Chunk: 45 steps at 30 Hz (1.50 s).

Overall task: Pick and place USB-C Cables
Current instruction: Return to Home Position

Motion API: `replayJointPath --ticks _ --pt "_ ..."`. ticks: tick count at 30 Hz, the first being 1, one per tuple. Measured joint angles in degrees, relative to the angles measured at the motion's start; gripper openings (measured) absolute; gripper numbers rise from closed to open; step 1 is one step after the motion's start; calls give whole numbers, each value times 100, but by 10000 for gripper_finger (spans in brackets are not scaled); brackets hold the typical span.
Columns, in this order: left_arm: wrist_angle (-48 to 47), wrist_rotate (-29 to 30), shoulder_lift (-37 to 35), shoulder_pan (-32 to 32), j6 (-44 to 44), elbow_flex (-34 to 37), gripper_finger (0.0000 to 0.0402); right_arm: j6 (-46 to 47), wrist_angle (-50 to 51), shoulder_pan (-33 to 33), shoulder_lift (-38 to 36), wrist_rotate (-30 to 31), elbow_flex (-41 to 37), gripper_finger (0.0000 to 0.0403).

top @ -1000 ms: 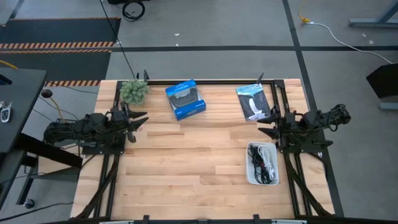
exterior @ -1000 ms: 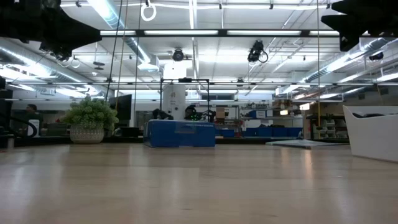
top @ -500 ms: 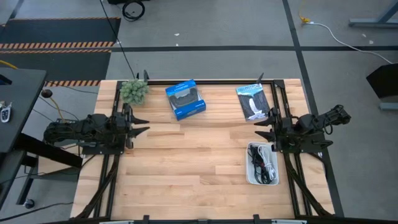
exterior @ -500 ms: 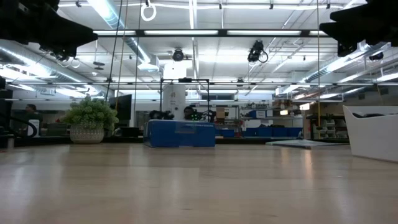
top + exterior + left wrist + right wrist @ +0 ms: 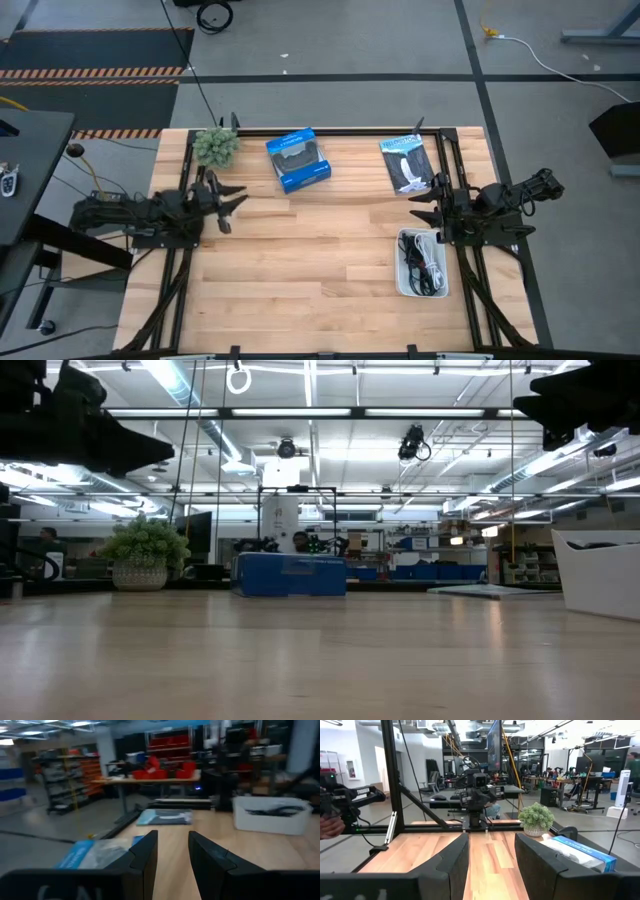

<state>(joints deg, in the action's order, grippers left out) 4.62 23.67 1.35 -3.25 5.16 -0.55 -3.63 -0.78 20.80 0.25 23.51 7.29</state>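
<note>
Cables [image 5: 422,262]: heaped in bin [image 5: 402,284], lower right of frame.
Left gripper [image 5: 232,207]: centre left, fingers parted.
Right gripper [image 5: 416,211]: centre right, fingers parted.

My left hand [image 5: 160,454] hung as a dark shape high on the left; my right hand [image 5: 528,405] hung likewise high on the right; both were well clear of the wooden surface [image 5: 320,660]; along its far side stood a potted plant [image 5: 146,556] at the left, a blue box [image 5: 290,575] near the middle, a flat packet [image 5: 482,590] lying low to its right, and a white bin [image 5: 600,572] at the right border.
</note>
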Motion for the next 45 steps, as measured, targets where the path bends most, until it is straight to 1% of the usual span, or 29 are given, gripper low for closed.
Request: replayJointPath --ticks 2,5,7,13,17,27,31,33,35,37,39,41,43,45 --pt "39 26 56 -1 2 3 117 -23 -1 0 0 1 0 165" --pt "181 -194 41 -1 -12 4 117 -67 20 1 0 43 -2 165" --pt "92 -253 48 -1 -71 4 117 -69 33 0 0 93 -2 165" --pt "-52 -387 54 -5 -489 2 117 -110 288 0 0 90 -2 165" --pt "-73 -399 54 -10 -918 2 117 -110 515 0 0 87 -2 165" --pt "-117 -429 56 -12 -452 4 117 -87 1227 0 0 85 -4 165" --pt "-156 -790 56 -17 -398 8 117 21 1304 0 1 20 -4 165" --pt "-174 -985 56 -19 -312 8 117 130 1270 0 0 -238 -4 165" --pt "-181 -1101 56 -21 -244 10 117 167 1168 0 0 -623 -16 165" --pt "-175 -1105 56 -21 -139 11 117 145 776 2 0 -887 -156 165" --pt "-116 -1092 56 -15 -17 13 117 106 280 1 0 -921 -430 165" --pt "-82 -1090 55 -14 75 15 117 80 -121 -25 32 -801 -648 165" --pt "-45 -1089 52 -14 149 15 117 23 -352 -75 133 -721 -695 165" --pt "-37 -1087 52 -14 151 17 117 1 -341 -112 158 -702 -691 165"
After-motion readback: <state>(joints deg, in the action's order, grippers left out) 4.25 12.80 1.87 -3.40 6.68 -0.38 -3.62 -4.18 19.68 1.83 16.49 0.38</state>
